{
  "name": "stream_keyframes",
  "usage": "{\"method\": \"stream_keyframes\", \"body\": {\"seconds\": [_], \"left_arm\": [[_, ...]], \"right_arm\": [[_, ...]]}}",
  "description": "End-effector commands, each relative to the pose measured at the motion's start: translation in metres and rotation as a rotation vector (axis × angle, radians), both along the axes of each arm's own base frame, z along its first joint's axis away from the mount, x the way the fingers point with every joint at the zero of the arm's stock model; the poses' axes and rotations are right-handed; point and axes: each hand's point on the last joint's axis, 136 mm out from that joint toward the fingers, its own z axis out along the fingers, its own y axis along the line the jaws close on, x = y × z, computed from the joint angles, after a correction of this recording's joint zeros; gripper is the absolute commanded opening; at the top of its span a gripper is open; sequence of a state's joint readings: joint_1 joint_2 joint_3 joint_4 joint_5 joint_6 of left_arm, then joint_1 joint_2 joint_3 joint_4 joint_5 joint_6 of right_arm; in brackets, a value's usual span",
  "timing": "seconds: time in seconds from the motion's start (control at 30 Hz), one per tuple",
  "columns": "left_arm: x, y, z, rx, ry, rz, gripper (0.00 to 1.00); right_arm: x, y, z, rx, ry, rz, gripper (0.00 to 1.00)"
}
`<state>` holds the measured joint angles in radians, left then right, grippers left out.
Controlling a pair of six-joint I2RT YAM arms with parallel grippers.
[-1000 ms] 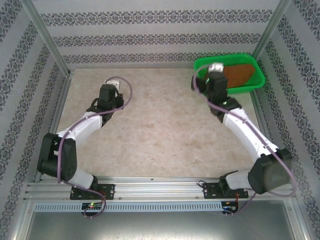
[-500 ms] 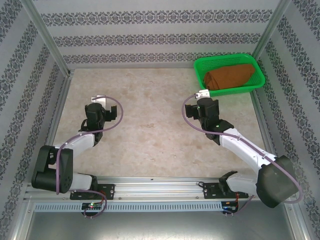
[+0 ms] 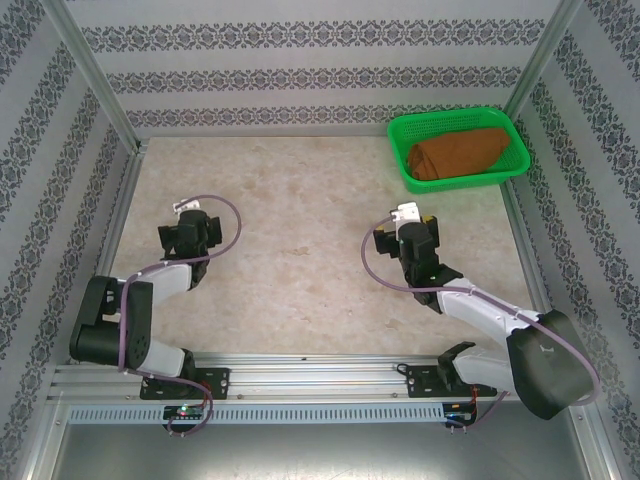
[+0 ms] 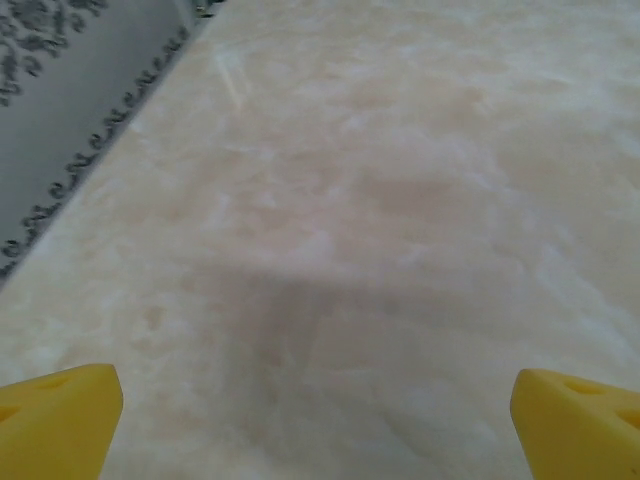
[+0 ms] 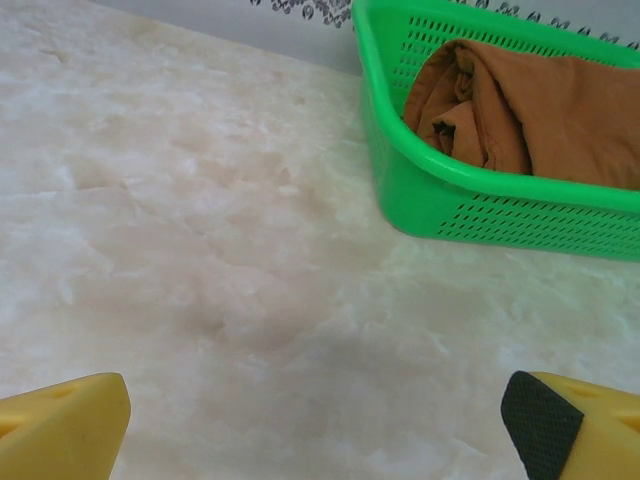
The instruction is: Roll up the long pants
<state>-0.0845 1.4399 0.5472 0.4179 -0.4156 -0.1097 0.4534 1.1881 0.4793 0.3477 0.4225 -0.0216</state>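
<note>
Pants (image 3: 457,153) lie bundled as one compact roll inside the basket (image 3: 455,186), which sits at the far right corner of the table (image 3: 300,270). The roll runs along the basket's length. The cloth is soft, matte and rust-brown, and the right wrist view shows creased, overlapping folds at its near end. Basket: green plastic, rectangular, with a rounded rim and sloping walls pierced by rows of small slots. Its near wall stands between the right gripper (image 3: 405,214) and the pants, and in the right wrist view it hides the lower part of the roll. The right gripper is over bare table on the near side of the basket, jaws spread wide and holding nothing. Its fingers are yellow wedges, one faced with a black pad (image 5: 538,420). The left gripper (image 3: 186,208) is over the left half of the table, well apart from the basket and near the left wall (image 3: 60,150), jaws likewise spread and empty. Table surface: beige, marble-veined, smooth, faintly glossy. Walls: pale paper with dark ornamental bands. Aluminium posts (image 3: 95,85) rise at the far corners. A purple cable (image 3: 236,222) loops off each wrist. The arms have white shells and black joints, and are bolted to a slotted aluminium rail (image 3: 320,375) at the near edge.
</note>
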Motion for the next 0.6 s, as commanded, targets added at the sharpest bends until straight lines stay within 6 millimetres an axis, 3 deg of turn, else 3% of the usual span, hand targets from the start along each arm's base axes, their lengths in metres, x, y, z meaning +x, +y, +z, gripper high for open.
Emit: {"method": "stream_keyframes", "body": {"seconds": [0.0, 0.03, 0.1, 0.2, 0.23, 0.27, 0.37, 0.5, 0.57], "left_arm": [[-0.015, -0.010, 0.021, -0.018, -0.162, -0.040, 1.00], [-0.023, -0.009, 0.026, 0.011, -0.236, -0.053, 1.00], [-0.016, 0.007, 0.015, 0.030, -0.234, 0.026, 1.00], [0.014, -0.031, 0.001, 0.099, -0.103, -0.151, 1.00], [0.016, -0.033, 0.000, 0.112, -0.094, -0.152, 1.00], [0.013, -0.034, 0.002, 0.102, -0.101, -0.156, 1.00], [-0.005, -0.061, 0.009, 0.101, -0.211, -0.332, 1.00], [-0.002, -0.043, -0.008, -0.035, -0.218, -0.329, 1.00], [0.008, -0.047, -0.021, -0.076, -0.149, -0.378, 1.00]], "right_arm": [[0.005, -0.004, 0.029, 0.026, -0.111, -0.003, 0.98], [0.004, -0.004, 0.029, 0.019, -0.107, 0.004, 0.98], [0.003, -0.009, 0.031, 0.005, -0.113, -0.006, 0.98], [0.001, -0.022, 0.030, 0.014, -0.131, -0.023, 0.98], [0.000, -0.027, 0.029, 0.007, -0.134, -0.030, 0.98], [0.000, -0.032, 0.025, -0.003, -0.134, -0.035, 0.98], [-0.002, -0.052, 0.014, 0.017, -0.120, -0.087, 0.98], [0.001, -0.072, -0.004, 0.116, -0.159, -0.102, 0.98], [0.010, -0.076, -0.007, 0.113, -0.183, -0.100, 0.98]]}}
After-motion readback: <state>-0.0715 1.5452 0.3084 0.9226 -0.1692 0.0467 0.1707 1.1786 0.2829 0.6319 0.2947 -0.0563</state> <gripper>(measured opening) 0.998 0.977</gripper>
